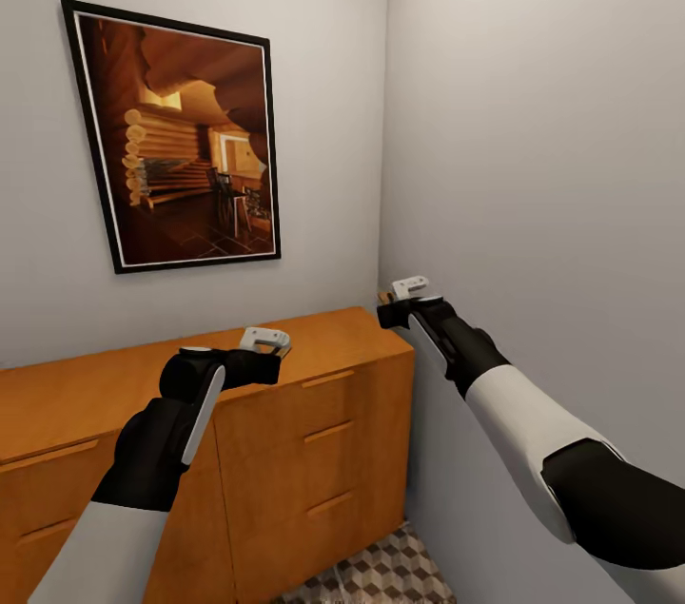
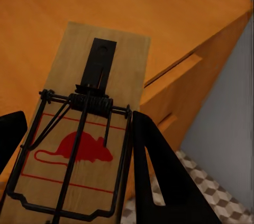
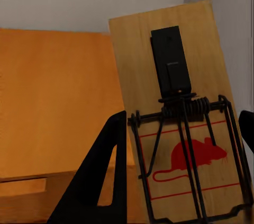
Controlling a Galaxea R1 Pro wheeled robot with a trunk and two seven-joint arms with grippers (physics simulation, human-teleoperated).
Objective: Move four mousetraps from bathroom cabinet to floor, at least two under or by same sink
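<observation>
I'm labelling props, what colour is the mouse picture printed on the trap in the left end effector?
Red, on the mousetrap's pale wood base; clearest in the left wrist view.

The cabinet (image 1: pixel 314 414) at lower left is smooth orange-brown wood with a soft satin sheen. Each mousetrap (image 2: pixel 79 144) (image 3: pixel 185 139) has a pale, matt wooden base, black wire metalwork and a red printed mouse. The walls (image 1: pixel 533 157) are matt grey; the picture frame (image 1: pixel 95 147) is black.
</observation>
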